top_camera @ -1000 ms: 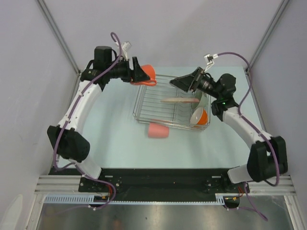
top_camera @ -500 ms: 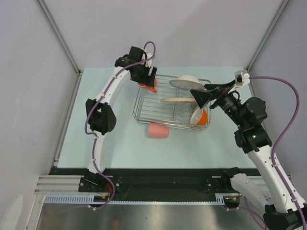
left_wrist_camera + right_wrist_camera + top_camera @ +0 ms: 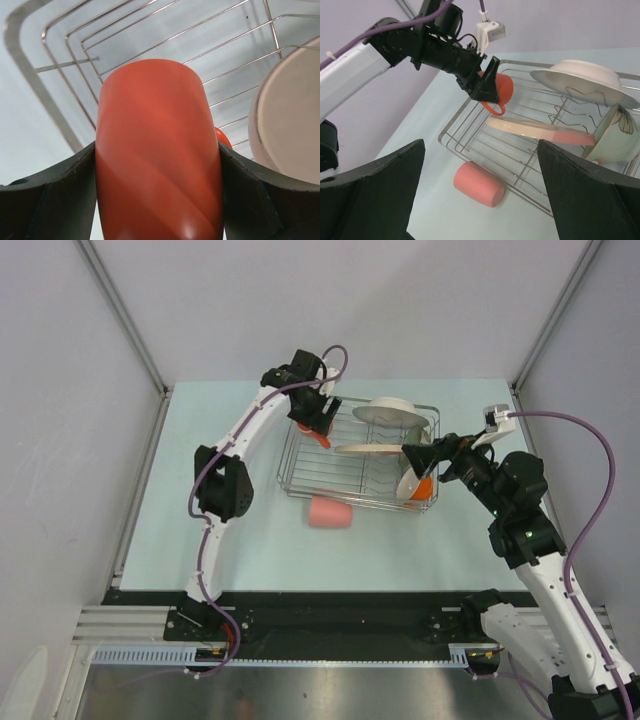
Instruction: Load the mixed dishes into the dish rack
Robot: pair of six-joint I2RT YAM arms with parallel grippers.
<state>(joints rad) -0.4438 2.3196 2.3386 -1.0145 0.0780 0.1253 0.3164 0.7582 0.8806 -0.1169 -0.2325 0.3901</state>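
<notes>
My left gripper (image 3: 316, 421) is shut on the orange cup (image 3: 159, 150) and holds it over the far left corner of the dish rack (image 3: 290, 455). The right wrist view also shows the cup (image 3: 503, 87), handle down, above the rack (image 3: 451, 131). In the rack are the large whitish plate (image 3: 392, 412), the pink plate (image 3: 372, 449), a pale green bowl (image 3: 615, 132) and a white-and-orange vessel (image 3: 415, 483). The pink tumbler (image 3: 330, 512) lies on its side on the table in front of the rack. My right gripper (image 3: 412, 454) is open and empty above the rack's right side.
The pale green table (image 3: 230, 490) is walled by grey panels at the back and sides. The pink plate (image 3: 290, 115) lies close to the right of the held cup. The left arm (image 3: 245, 435) reaches along the rack's left side.
My left gripper has lowered the orange cup towards the rack's far left corner. My right gripper has drawn back to the right and stayed open over the rack's right side.
</notes>
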